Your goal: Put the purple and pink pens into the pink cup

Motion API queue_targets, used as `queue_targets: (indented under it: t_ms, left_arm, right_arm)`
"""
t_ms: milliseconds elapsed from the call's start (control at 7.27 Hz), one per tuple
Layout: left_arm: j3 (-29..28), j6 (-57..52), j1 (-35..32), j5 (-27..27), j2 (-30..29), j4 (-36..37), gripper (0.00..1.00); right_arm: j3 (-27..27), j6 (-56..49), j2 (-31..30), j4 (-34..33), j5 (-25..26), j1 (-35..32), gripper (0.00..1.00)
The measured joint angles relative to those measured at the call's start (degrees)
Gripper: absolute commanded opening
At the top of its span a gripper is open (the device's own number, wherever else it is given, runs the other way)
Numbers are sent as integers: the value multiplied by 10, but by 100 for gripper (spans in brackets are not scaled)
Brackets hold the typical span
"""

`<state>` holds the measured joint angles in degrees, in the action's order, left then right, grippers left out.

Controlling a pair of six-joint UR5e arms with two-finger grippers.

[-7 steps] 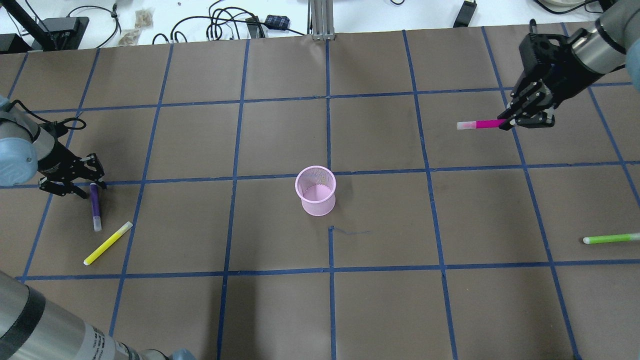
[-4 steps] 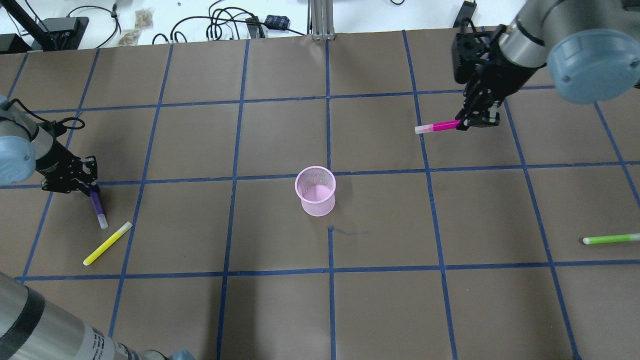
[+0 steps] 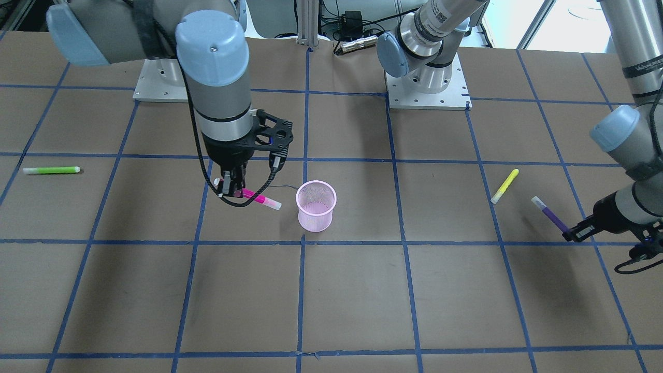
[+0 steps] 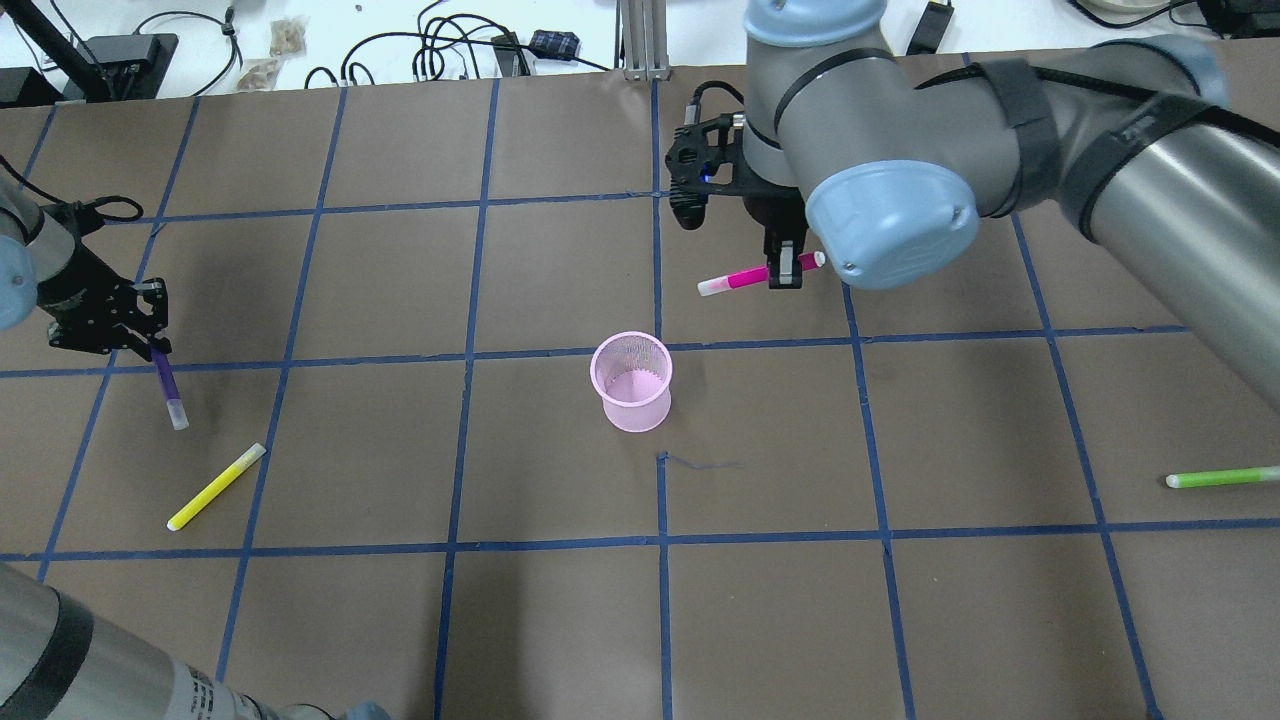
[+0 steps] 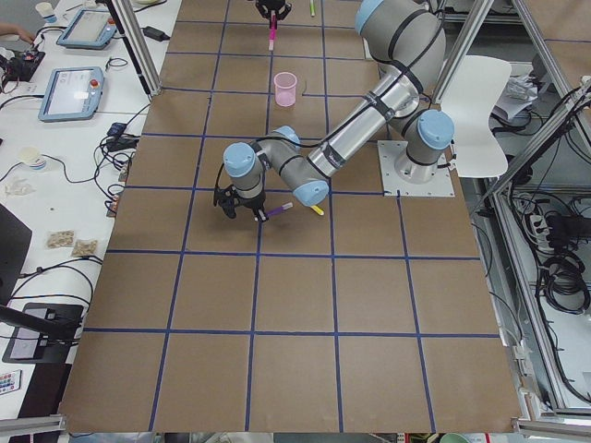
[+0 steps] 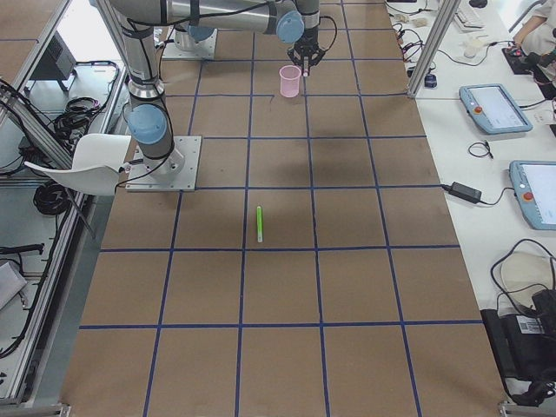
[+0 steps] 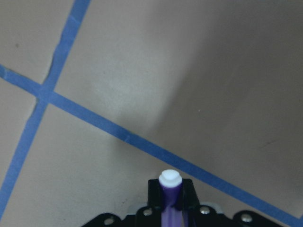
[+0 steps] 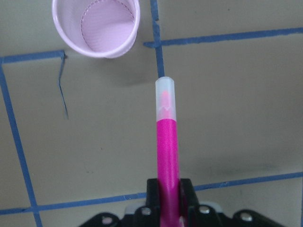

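The pink mesh cup (image 4: 631,382) stands upright near the table's middle; it also shows in the front view (image 3: 316,206) and the right wrist view (image 8: 97,26). My right gripper (image 4: 783,270) is shut on the pink pen (image 4: 740,279) (image 8: 166,142) and holds it level above the table, behind and to the right of the cup, clear cap toward the cup. My left gripper (image 4: 150,348) is shut on the purple pen (image 4: 168,390) at the far left and holds it tilted off the table. The purple pen also shows in the front view (image 3: 550,215) and the left wrist view (image 7: 169,198).
A yellow pen (image 4: 216,487) lies on the table just in front of the left gripper. A green pen (image 4: 1222,477) lies at the right edge. Cables and small devices lie beyond the table's far edge (image 4: 450,50). The brown table has a blue tape grid.
My right arm has swung far left with the pink pen, from the right edge to near the cup. My left gripper has closed on the purple pen and raised it, shifting slightly left.
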<state>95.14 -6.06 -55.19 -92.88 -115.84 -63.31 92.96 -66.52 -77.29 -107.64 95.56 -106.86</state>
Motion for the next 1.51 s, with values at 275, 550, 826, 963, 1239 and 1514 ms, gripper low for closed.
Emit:
queue_targets:
  t_ms: [275, 550, 826, 963, 1239, 1514]
  left_arm:
    - [-38, -1, -6, -5, 13, -44, 0]
    - [-43, -1, -21, -7, 29, -53, 0]
    - [-41, -1, -34, -5, 42, -54, 0]
    - [-40, -1, -37, -5, 45, -54, 0]
    - [-39, 0, -42, -3, 50, -55, 0]
    - [-39, 1, -44, -2, 53, -54, 0]
  right_arm:
    - [-14, 65, 35, 2, 39, -69, 0]
    - [-24, 76, 54, 5, 49, -99, 0]
    - [-26, 77, 76, 5, 50, -116, 0]
    - [-26, 77, 84, 4, 50, -120, 29]
    - [-27, 77, 98, -3, 47, -123, 100]
    - [-30, 77, 96, -10, 43, -119, 100]
